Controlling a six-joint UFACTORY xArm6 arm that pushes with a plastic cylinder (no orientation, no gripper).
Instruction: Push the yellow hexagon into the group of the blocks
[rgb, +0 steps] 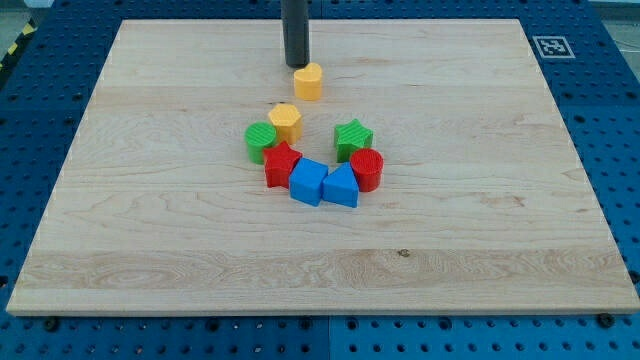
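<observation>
My tip (296, 65) just above-left of yellow heart (309, 81), near touching. No jaws on rod. Heart sits on worktop (500, 250), apart from block group toward view's bottom: yellow block (286, 121), green star (353, 137).

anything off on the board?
Only one stray: a yellow block sits apart, toward the view's top, away from the cluster led by the other yellow block. My tip is just above-left of it. Nothing tipped or damaged.

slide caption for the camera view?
My tip sits just above-left of the lone yellow block, the block cluster below it.
</observation>
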